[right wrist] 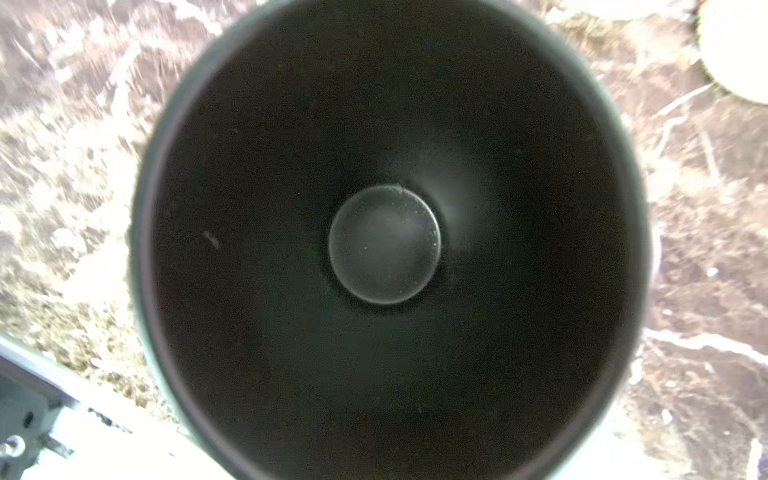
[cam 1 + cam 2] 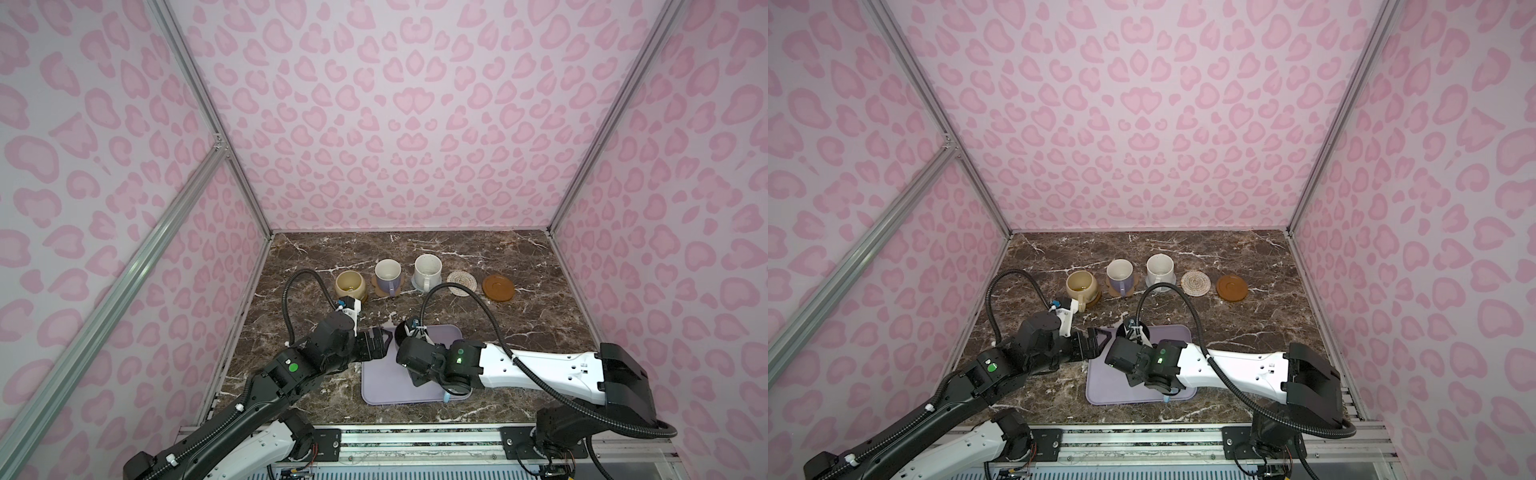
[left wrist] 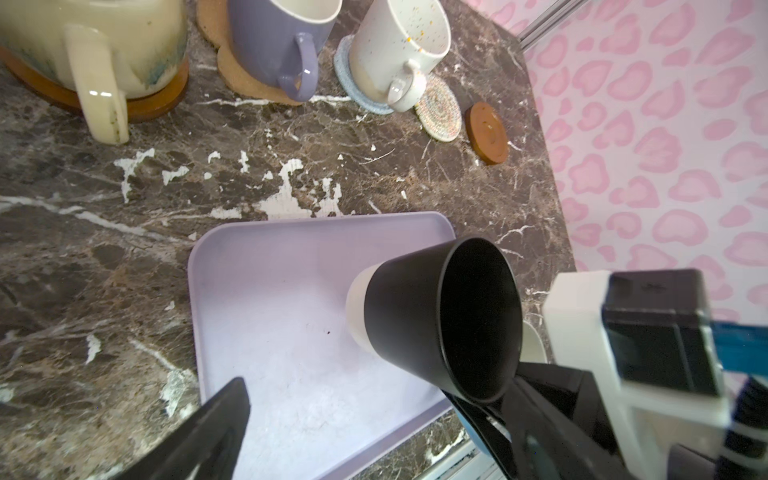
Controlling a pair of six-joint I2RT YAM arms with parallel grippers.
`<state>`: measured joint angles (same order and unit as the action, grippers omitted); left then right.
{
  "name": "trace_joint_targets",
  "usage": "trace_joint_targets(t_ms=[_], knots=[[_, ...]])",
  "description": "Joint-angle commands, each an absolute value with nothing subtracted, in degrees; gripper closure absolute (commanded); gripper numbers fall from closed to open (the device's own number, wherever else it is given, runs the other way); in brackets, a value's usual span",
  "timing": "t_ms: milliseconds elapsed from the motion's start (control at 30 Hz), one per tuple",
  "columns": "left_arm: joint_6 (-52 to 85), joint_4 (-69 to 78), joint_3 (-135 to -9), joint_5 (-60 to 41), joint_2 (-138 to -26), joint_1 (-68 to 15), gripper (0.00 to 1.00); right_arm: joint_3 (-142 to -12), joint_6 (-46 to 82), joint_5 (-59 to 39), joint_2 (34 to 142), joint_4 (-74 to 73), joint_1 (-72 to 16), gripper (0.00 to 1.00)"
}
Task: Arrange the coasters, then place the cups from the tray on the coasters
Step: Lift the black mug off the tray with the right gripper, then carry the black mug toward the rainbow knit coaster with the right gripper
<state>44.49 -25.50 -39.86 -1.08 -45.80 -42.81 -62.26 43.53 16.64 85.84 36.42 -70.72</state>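
I am at the fourth cup. My right pincer (image 3: 505,409) is closed tight on the black cup (image 3: 436,316), by the handle as it seems. It holds the cup tilted above the far left corner of the tray (image 3: 266,266). Whether its pale foot touches the tray floor, I cannot tell. My left pincer (image 2: 386,341) hangs just beside it, with the fingers wide apart and nothing between them.

Three cups stand on coasters in the far row: the yellow-beige cup (image 2: 351,284), the lavender cup (image 2: 387,274) and the white speckled cup (image 2: 427,271). To the right of them two coasters are free, the beige woven coaster (image 2: 462,283) and the brown disc (image 2: 498,287). Of the light blue cup (image 2: 446,398) only an edge shows under my right arm.

Next, I think, the black cup must be brought upright, carried to the beige woven coaster and lowered on its middle, without knocking the white speckled cup close beside.

The table (image 2: 519,324) is dark brown marble with white veins, worn pale in patches near the tray. Pink spotted walls (image 2: 415,124) close it on three sides
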Motion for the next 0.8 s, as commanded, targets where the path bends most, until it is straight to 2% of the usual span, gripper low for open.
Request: trace_joint_targets(t_ms=[0, 400, 767], knots=[[44.21, -20.87, -41.39, -0.53, -44.74, -42.67, 0.03, -62.97, 41.74, 19.51, 84.44, 36.03, -69.34, 1.00], [43.17, -13.70, -46.65, -1.95, -51.27, -42.71, 0.03, -63.61, 36.31, 18.32, 79.13, 36.74, -59.84, 1.00], [42.79, -10.20, -56.61, -1.67, -66.83, -43.38, 0.03, -62.04, 31.52, 12.24, 77.43, 33.48, -46.07, 1.00]])
